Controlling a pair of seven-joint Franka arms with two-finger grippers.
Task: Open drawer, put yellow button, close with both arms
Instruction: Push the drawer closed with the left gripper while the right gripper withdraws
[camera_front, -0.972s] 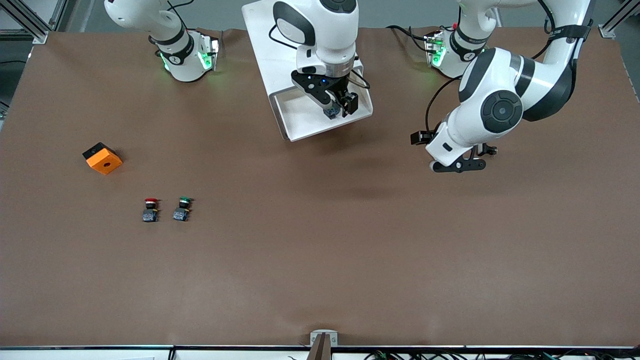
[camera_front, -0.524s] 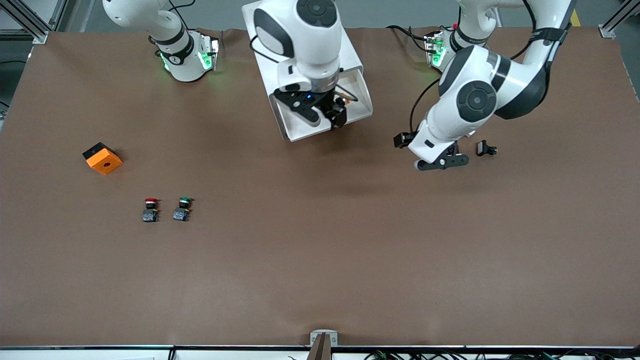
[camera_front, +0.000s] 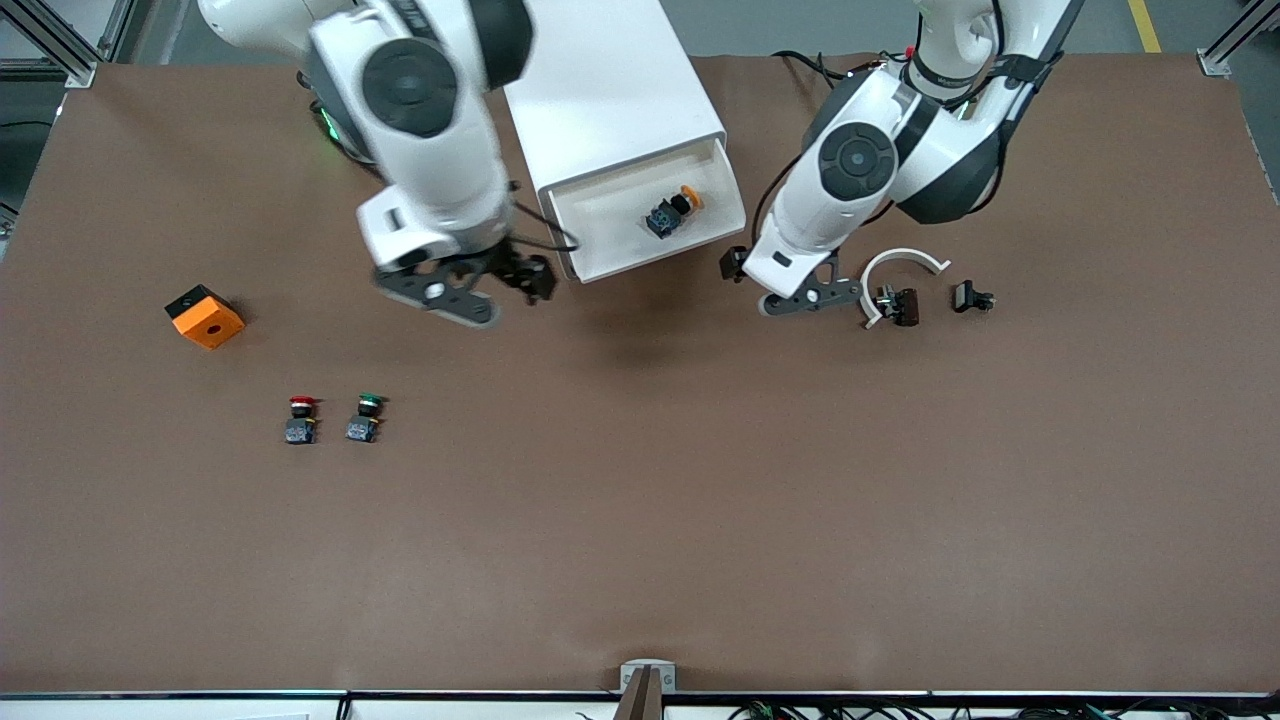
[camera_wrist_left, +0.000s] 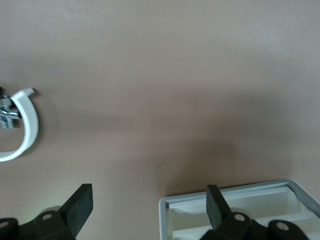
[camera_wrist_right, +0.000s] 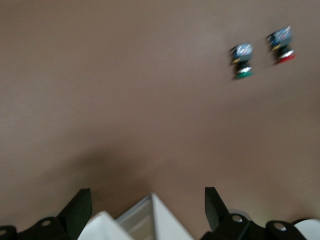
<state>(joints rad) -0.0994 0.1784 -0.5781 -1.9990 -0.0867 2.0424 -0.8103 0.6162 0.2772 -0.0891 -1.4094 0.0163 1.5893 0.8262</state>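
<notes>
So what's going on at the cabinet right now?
The small yellow-capped push button lies in the pulled-out top drawer of the white cabinet. Both tools are open and empty: the right tool beside the drawer's front, toward the right arm's end, and the left tool beside it toward the left arm's end.

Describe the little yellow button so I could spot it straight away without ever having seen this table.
Find the white cabinet standing between the two arms' bases; its top drawer is pulled open toward the front camera. The yellow button lies inside that drawer, a tiny thing with a black-and-blue body. Its cap is yellow-orange, while the red-capped button and green-capped button sit out on the brown table, nearer the camera.
</notes>
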